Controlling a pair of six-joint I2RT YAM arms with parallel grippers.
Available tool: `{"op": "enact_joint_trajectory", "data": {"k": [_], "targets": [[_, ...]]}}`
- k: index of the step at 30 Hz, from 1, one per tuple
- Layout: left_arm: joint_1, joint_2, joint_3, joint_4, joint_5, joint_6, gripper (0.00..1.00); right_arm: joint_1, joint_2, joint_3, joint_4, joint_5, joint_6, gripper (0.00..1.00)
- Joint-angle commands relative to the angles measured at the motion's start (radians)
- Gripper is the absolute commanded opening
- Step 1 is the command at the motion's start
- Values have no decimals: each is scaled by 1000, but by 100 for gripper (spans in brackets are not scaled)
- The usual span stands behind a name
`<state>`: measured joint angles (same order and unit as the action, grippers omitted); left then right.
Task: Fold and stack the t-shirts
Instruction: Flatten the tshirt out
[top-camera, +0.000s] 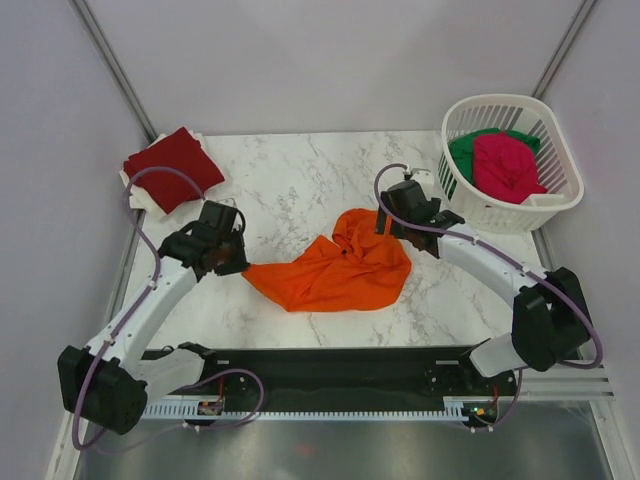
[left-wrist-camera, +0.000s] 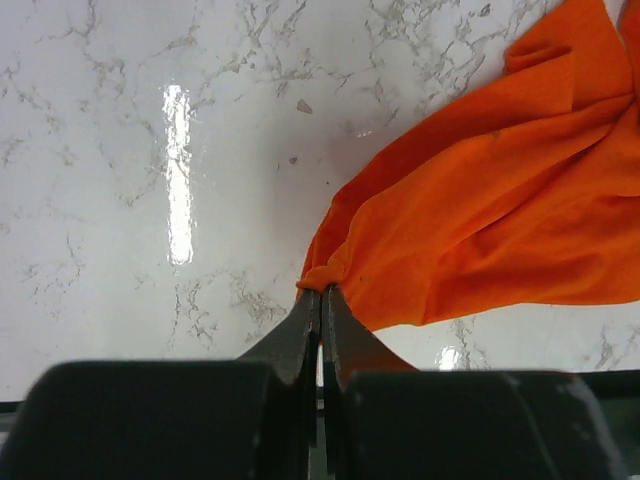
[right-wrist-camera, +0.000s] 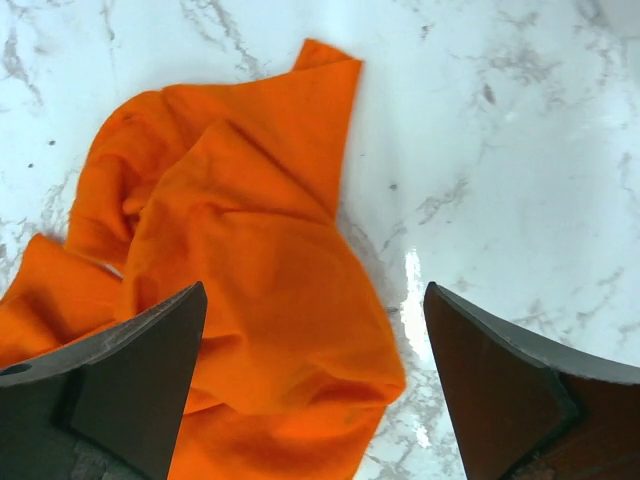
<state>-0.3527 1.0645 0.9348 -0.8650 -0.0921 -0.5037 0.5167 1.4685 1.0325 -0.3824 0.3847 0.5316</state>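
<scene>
Closest to the overhead lens sit the two arm bases at the near rail, left arm (top-camera: 100, 385) and right arm (top-camera: 545, 320), both reaching out over the marble table (top-camera: 300, 170).

On the middle of that table lies the orange t-shirt (top-camera: 340, 270), crumpled and bunched, with folds piled on its right half and one corner drawn out to a point on the left. The white lattice basket (top-camera: 495, 212) stands at the far right corner, holding the magenta-pink t-shirt (top-camera: 505, 165) on top of the green t-shirt (top-camera: 465, 155). The dark red t-shirt (top-camera: 175, 165) lies folded at the far left corner, well apart from the rest.

The left gripper (left-wrist-camera: 321, 300) is pinched tight on the drawn-out corner of the orange shirt, held up above the marble. The right gripper (top-camera: 395, 215) hangs over the shirt's far right side with its fingers (right-wrist-camera: 140, 380) spread wide and nothing between them.

My reading is that spreading the orange shirt flat is the step in hand. Two risks stand out. The left pinch holds only a small gather of cloth at the very tips, so a firm pull could let it slip free. Under the right gripper the cloth lies in several layers, so closing there may catch more than one and leave the shirt twisted rather than flat.
</scene>
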Motion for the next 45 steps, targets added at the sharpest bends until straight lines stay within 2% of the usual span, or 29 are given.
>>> {"op": "enact_joint_trajectory", "data": {"k": [1, 3, 6, 10, 18, 21, 26, 29, 36, 37, 38, 40, 41, 43, 44, 45], "targets": [[6, 75, 22, 63, 61, 100, 2, -1, -95, 39, -7, 79, -8, 98], [6, 106, 13, 87, 68, 114, 2, 29, -102, 83, 11, 25, -62, 97], [6, 143, -16, 113, 66, 128, 2, 100, -13, 211, 1, -106, -120, 93], [6, 135, -11, 118, 59, 145, 2, 181, 230, 427, -61, -182, -136, 85], [9, 89, -28, 124, 43, 143, 2, 210, 565, 598, -127, -167, -148, 83], [9, 81, -28, 124, 37, 145, 2, 217, 639, 679, -180, -98, -165, 82], [9, 72, -31, 126, 31, 143, 2, 217, 639, 678, -197, 14, -177, 82], [9, 74, -31, 126, 35, 143, 2, 215, 630, 669, -199, 28, -186, 82], [9, 74, -31, 126, 32, 145, 2, 215, 682, 652, -199, 28, -196, 71], [9, 74, -31, 124, 32, 145, 2, 217, 690, 653, -194, 23, -196, 68], [9, 72, -31, 126, 31, 145, 2, 217, 700, 652, -193, 19, -197, 52], [9, 74, -33, 126, 31, 143, 2, 215, 702, 650, -188, 22, -197, 37], [9, 74, -33, 126, 28, 143, 2, 217, 698, 649, -181, 25, -197, 23], [9, 77, -33, 126, 26, 143, 2, 213, 691, 652, -179, 32, -205, 15], [8, 77, -33, 126, 23, 143, 2, 212, 684, 659, -181, 33, -206, 7], [9, 77, -33, 126, 22, 143, 2, 207, 676, 663, -181, 33, -209, 5]]}}
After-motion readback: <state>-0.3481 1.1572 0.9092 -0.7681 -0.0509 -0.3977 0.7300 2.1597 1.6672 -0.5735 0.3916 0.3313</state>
